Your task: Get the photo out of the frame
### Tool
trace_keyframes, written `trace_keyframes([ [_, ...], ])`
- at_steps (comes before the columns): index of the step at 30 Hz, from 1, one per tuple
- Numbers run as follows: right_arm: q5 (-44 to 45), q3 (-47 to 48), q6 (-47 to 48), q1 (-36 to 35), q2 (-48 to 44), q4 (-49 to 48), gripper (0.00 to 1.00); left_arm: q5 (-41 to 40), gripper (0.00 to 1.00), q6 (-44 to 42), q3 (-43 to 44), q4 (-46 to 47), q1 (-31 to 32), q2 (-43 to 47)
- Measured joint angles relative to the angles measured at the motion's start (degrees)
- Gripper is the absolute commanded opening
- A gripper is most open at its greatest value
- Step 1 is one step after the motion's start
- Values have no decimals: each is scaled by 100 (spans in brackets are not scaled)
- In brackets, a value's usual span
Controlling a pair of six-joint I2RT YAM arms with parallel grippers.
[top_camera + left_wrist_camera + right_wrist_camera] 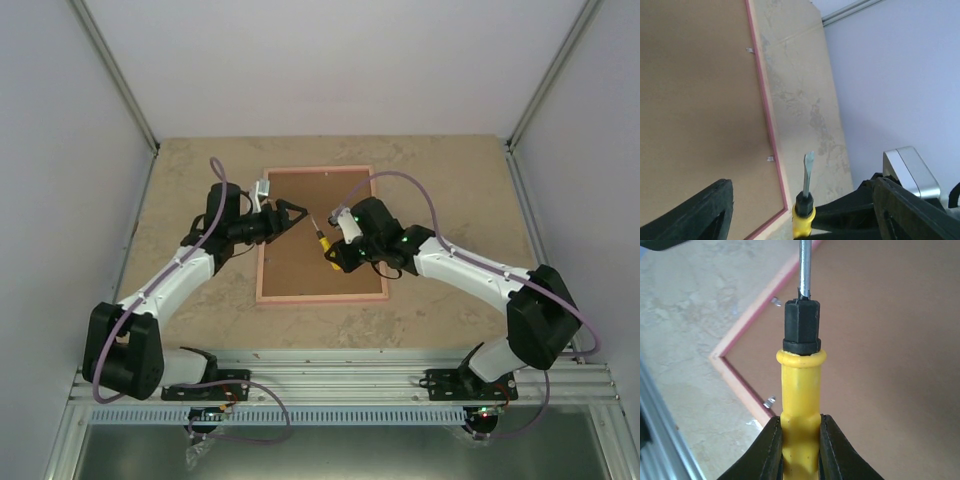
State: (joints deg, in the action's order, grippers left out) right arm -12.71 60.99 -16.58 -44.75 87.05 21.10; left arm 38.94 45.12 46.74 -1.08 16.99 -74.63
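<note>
The frame point(322, 238) lies face down mid-table, its brown fibreboard back up inside a pink edge. The photo is hidden under the backing. My right gripper point(333, 256) is shut on the yellow handle of a flat-blade screwdriver point(323, 243), held over the backing with the blade pointing toward the left gripper. In the right wrist view the fingers point(771, 450) clamp the handle point(800, 390) above the frame's corner point(719, 360). My left gripper point(293, 217) is open and empty over the backing's left part, its fingers point(707, 210) wide apart either side of the screwdriver blade point(808, 172).
Small metal tabs point(770, 159) point(749, 50) sit along the inside of the pink edge point(767, 115); two more show in the right wrist view point(775, 301) point(770, 401). Beige tabletop point(450, 180) surrounds the frame. White walls enclose three sides; an aluminium rail point(340, 385) runs along the near edge.
</note>
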Motion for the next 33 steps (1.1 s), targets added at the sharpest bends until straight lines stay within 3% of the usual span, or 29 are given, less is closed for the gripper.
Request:
trace_keyframes([
  [20,-2726,-13,105,293,-4,-1062,6,444,41,1191,-881,2330,0,695],
  [33,-3910,-197,111,667,-9,-1266,6,599,14,1672,-1167,2962,4,800],
])
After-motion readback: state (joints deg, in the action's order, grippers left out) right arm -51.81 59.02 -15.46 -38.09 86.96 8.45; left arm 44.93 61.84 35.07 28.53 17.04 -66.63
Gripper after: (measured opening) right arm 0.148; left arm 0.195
